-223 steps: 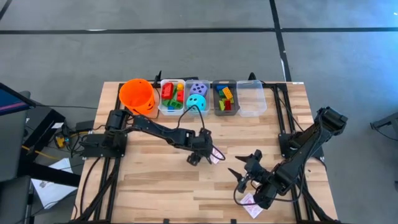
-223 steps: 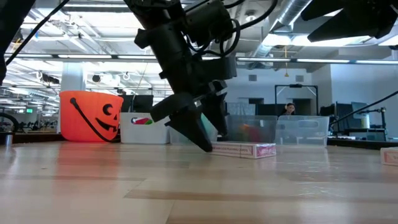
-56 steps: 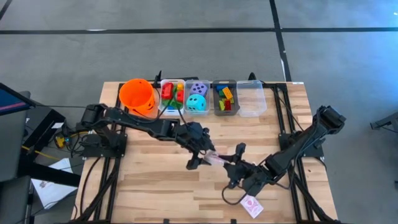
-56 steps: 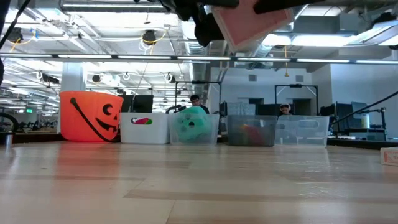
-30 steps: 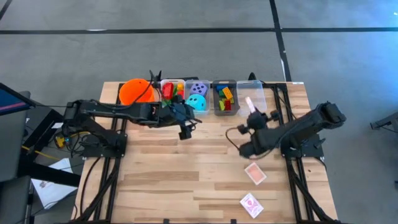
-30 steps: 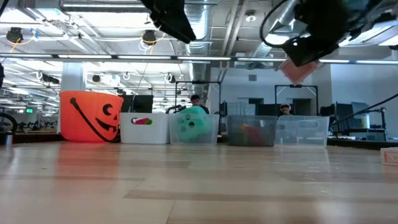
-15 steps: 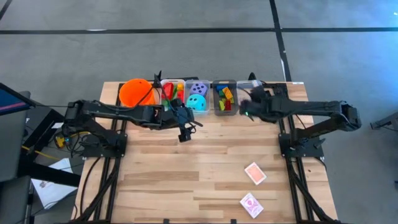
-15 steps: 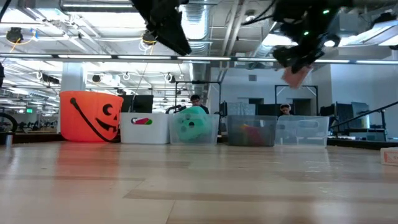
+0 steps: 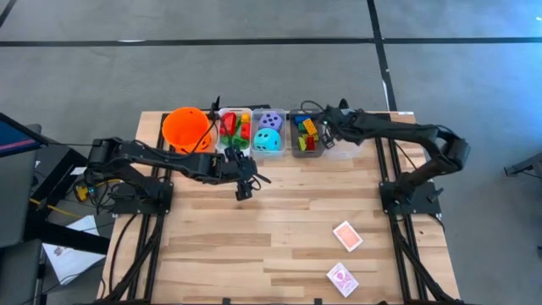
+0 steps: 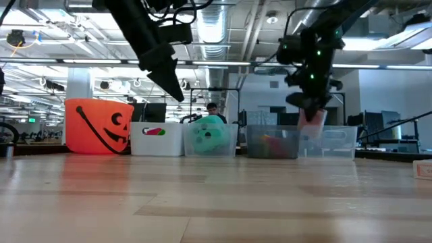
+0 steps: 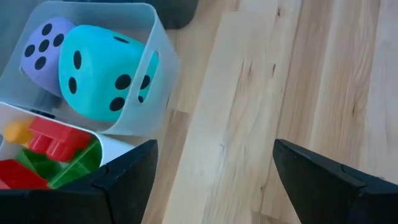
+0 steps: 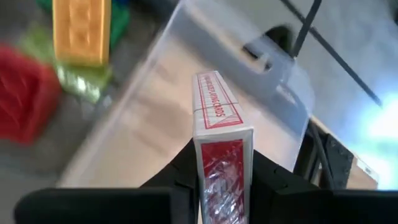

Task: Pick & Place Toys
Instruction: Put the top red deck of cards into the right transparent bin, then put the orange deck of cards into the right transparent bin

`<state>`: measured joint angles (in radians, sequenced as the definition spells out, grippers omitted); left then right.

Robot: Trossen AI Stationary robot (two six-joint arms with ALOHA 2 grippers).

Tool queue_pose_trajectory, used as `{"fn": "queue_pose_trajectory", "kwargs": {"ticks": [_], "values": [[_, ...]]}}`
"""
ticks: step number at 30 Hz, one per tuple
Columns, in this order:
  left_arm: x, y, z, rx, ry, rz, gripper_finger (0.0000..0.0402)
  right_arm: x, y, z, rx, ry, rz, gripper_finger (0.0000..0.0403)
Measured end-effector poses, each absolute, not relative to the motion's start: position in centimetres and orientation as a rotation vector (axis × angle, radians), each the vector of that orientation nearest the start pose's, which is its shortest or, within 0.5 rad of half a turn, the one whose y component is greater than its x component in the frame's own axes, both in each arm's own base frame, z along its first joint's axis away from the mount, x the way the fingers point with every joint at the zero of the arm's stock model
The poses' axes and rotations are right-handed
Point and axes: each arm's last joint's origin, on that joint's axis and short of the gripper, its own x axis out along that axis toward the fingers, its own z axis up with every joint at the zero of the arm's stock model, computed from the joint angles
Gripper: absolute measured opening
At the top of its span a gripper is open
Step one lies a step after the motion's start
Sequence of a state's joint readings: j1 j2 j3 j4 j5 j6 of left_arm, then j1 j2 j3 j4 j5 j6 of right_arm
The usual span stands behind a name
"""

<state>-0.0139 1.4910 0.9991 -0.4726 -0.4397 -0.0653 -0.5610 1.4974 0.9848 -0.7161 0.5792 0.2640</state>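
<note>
Red-and-white card pack (image 12: 220, 152) on end, long axis running out from the right claw (image 12: 219, 177) pinching it, above clear bin (image 12: 186, 93), left claw (image 9: 244, 188) wide open, empty

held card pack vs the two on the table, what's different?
The card pack in the right gripper is off the table and on edge, above the end clear bin; the two packs on the table lie flat and loose near the front right corner. All three are red and white.
</note>
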Motion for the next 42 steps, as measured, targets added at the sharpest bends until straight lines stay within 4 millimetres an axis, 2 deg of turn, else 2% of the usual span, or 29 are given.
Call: {"fn": "queue_pose_trajectory", "kwargs": {"ticks": [6, 11, 20, 26, 30, 34, 38, 42], "values": [[29.8, 0.8, 22.5, 0.145, 0.907, 0.417, 0.031, 23.1, -15.5, 19.6, 0.056, 1.332, -1.003, 0.008], [30.2, 0.8, 22.8, 0.13, 0.859, 0.406, 0.031, 23.9, -14.2, 19.6, 0.027, 1.335, -0.911, 0.0131], [30.8, 0.7, 23.3, 0.117, 0.775, 0.405, 0.031, 23.7, -12.3, 22.0, -0.01, 1.229, -0.948, 0.0238], [30.9, 0.7, 23.4, 0.114, 0.765, 0.406, 0.031, 22.1, -9.7, 24.4, -0.039, 1.17, -1.023, 0.0247], [30.9, 0.7, 23.4, 0.11, 0.76, 0.406, 0.031, 21.4, -6.4, 25.9, 0.032, 1.05, -1.003, 0.0237], [31.1, 0.7, 23.6, 0.091, 0.732, 0.381, 0.031, 21.7, -1.3, 27.1, 0.091, 0.875, -0.891, 0.0228], [31.6, -0.1, 23.9, -0.003, 0.7, 0.128, 0.031, 21.9, 5.2, 27.1, 0.112, 0.689, -0.769, 0.0221], [32.1, -2.1, 23.7, -0.028, 0.6, -0.172, 0.031, 21.3, 12.1, 25.5, 0.089, 0.535, -0.652, 0.0214]]}}
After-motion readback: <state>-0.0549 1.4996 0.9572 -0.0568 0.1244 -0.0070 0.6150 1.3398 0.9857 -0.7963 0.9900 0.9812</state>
